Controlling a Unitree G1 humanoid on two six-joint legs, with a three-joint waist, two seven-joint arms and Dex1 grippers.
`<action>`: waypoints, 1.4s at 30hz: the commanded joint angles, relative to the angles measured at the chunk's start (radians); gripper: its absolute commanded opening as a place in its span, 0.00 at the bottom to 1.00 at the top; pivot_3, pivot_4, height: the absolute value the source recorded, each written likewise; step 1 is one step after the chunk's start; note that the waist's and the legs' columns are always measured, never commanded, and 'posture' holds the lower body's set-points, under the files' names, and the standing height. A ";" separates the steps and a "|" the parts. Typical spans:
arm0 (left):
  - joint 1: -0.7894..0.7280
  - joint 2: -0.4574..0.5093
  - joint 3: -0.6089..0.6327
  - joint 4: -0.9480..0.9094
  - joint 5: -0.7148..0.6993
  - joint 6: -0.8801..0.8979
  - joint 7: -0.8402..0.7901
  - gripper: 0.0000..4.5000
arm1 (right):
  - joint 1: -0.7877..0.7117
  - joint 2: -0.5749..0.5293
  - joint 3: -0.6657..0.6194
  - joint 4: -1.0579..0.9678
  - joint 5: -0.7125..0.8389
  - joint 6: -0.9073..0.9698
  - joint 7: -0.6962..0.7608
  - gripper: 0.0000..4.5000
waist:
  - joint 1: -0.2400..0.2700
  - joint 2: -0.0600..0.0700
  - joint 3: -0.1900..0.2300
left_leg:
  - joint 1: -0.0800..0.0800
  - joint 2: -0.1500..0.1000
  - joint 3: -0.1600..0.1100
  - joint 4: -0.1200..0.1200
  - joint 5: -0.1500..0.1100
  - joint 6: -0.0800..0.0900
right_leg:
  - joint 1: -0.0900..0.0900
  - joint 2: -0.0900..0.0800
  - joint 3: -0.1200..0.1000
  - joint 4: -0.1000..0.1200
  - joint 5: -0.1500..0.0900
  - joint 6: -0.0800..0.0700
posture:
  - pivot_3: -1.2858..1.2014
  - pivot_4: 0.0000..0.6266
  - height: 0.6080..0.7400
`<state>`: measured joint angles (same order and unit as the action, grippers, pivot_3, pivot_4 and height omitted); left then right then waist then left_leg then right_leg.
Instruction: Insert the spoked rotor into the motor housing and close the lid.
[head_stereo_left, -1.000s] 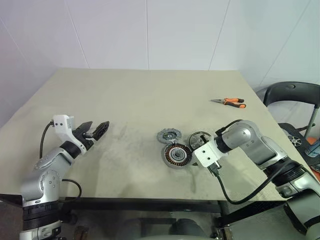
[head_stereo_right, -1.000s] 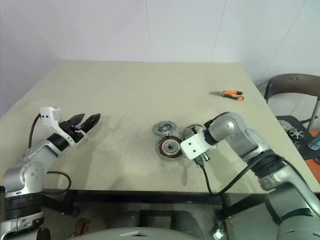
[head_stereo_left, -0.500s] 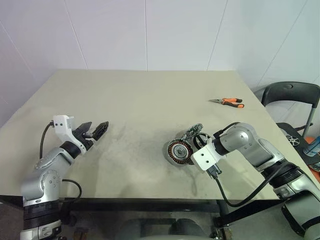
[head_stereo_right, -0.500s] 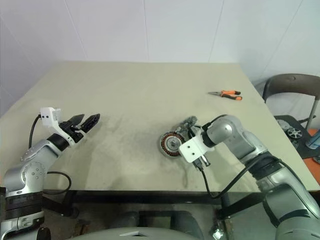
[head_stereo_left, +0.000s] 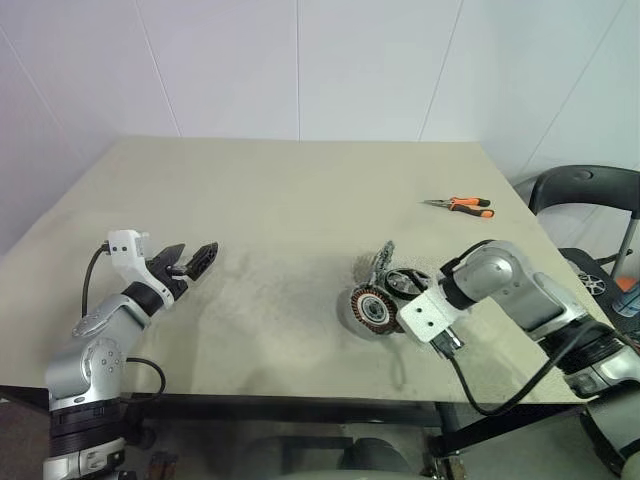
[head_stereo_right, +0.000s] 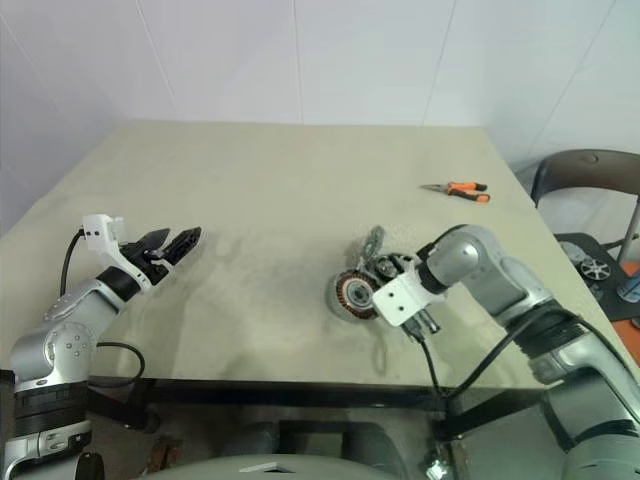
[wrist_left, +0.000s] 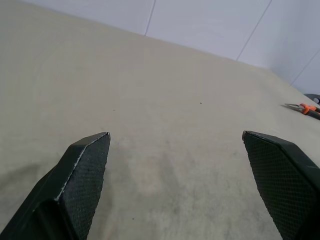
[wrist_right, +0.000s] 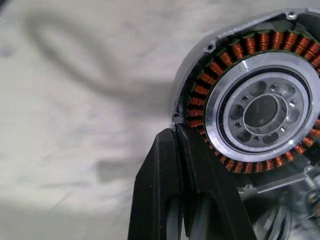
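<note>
The motor housing (head_stereo_left: 370, 308), a silver-grey cup ringed with copper coils (wrist_right: 200, 95), stands tilted up on its edge right of the table's middle. My right gripper (wrist_right: 178, 131) is shut on its rim, one finger outside the wall and one over the coils. The grey notched lid (head_stereo_left: 380, 264) stands on edge just behind the housing, leaning against it. The spoked rotor (head_stereo_left: 405, 283), with its dark rim, lies beside them, close to my right wrist. My left gripper (head_stereo_left: 200, 250) hovers open above the table's left side, far from these parts, with nothing between its fingers (wrist_left: 85, 165).
Orange-handled pliers (head_stereo_left: 458, 204) lie far right on the table. A black chair (head_stereo_left: 585, 190) stands beyond the table's right edge. The tan tabletop (head_stereo_left: 280, 200) stretches wide between the two arms.
My right gripper closed on the housing's rim and dragged it right, tipping it up. The lid went from lying flat to standing on edge against the housing. The left arm kept still.
</note>
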<state>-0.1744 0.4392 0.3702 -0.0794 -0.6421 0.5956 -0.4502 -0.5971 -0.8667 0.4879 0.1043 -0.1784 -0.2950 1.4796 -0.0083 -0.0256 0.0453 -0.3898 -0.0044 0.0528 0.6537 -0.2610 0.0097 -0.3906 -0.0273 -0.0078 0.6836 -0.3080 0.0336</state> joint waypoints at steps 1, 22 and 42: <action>-0.014 -0.003 0.010 -0.011 0.004 -0.030 0.000 1.00 | -0.009 -0.001 -0.030 -0.040 0.028 -0.015 0.001 0.01 | -0.001 0.000 0.000 | 0.000 0.000 0.000 0.000 0.000 0.000 | 0.000 0.000 0.000 0.000 0.000 0.000 | 0.52 0.00 1.00; 0.007 -0.001 0.023 -0.042 -0.007 -0.030 0.016 1.00 | -0.080 0.110 0.002 0.052 -0.018 -0.131 -0.041 0.01 | -0.011 0.000 0.000 | 0.002 0.001 0.000 0.000 0.001 -0.001 | 0.001 0.001 0.000 0.002 0.000 0.000 | 0.52 0.00 1.00; 0.009 0.006 0.020 -0.041 -0.005 -0.026 0.014 1.00 | -0.141 0.193 0.028 0.145 -0.021 -0.175 -0.031 0.01 | -0.005 -0.001 0.000 | 0.002 0.001 0.000 0.000 0.001 -0.001 | 0.000 0.001 -0.001 0.002 0.000 0.000 | 0.52 0.00 1.00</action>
<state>-0.1581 0.4311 0.3747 -0.0830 -0.6422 0.5800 -0.4327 -0.7154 -0.6632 0.5441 0.2680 -0.2218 -0.4807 1.4503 -0.0136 -0.0263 0.0449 -0.3879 -0.0035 0.0529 0.6535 -0.2602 0.0082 -0.3905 -0.0267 -0.0083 0.6858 -0.3079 0.0336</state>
